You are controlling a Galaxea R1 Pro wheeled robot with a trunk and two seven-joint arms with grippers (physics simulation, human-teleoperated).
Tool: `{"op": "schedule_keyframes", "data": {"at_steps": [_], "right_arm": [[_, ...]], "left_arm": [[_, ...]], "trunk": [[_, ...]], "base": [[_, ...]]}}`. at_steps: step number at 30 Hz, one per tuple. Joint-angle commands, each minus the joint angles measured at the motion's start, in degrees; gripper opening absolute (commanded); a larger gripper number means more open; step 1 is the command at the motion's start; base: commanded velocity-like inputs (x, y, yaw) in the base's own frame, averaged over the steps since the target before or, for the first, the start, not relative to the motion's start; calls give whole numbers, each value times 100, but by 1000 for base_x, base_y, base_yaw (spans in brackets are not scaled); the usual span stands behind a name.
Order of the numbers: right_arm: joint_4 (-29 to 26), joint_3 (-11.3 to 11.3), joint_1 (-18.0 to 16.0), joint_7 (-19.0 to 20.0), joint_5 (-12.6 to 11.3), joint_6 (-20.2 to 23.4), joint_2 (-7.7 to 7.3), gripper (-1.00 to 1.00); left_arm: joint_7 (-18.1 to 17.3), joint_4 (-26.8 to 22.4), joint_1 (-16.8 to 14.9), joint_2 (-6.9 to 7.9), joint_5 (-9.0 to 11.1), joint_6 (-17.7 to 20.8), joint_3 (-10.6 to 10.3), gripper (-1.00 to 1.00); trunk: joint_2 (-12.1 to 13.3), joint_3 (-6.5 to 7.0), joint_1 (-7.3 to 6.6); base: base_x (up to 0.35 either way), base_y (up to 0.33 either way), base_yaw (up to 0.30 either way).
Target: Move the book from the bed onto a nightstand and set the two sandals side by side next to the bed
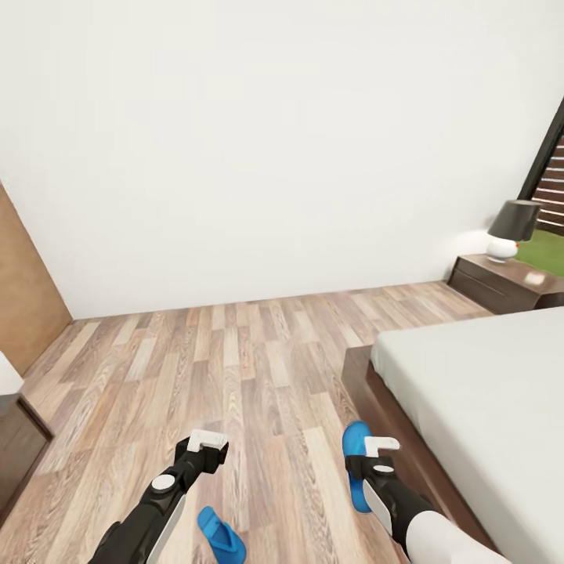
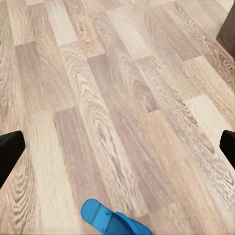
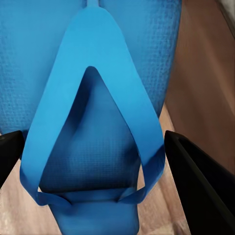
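One blue sandal (image 3: 98, 112) is above the floor (image 1: 235, 368) beside the bed (image 1: 486, 392), held by the right gripper (image 1: 374, 456). The other sandal (image 1: 219, 534) lies near the open left gripper (image 1: 205, 448). Both are judged light and flexible, best pinched across the sole edge or strap (image 3: 142, 122).

Two blue sandals: one (image 1: 356, 458) held between the right fingers (image 3: 196, 181), the other (image 1: 219, 534) on the floor just beside the left fingers (image 1: 207, 440). One bed (image 1: 486, 399), one nightstand (image 1: 501, 283), one lamp (image 1: 513, 227).
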Motion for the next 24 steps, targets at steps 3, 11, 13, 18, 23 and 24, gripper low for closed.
{"op": "schedule_keyframes", "data": {"at_steps": [3,11,13,18,23,24], "right_arm": [[-15,0,3,-21,1,37,1,-100],[-15,0,3,-19,1,30,1,-100],[-15,0,5,-19,1,30,1,-100],[-15,0,6,-20,1,33,2,-100],[-15,0,2,-18,1,26,3,-100],[-15,2,1,-16,1,25,4,-100]], "left_arm": [[-9,1,-3,3,-13,36,-9,100],[-10,6,-3,10,-9,39,-9,100],[-10,6,-3,11,-8,39,-9,100],[-13,9,-3,11,-6,40,-9,100],[-13,33,-3,12,-6,38,-9,100],[-12,35,-3,12,-6,37,-9,100]], "trunk": [[-2,-5,0],[-2,-5,0],[-2,-5,0],[-2,-5,0],[-2,-5,0],[-2,-5,0]], "base": [[104,-167,200],[124,-122,59],[137,-107,129],[144,-84,226],[149,-21,96],[150,-8,38]]}}
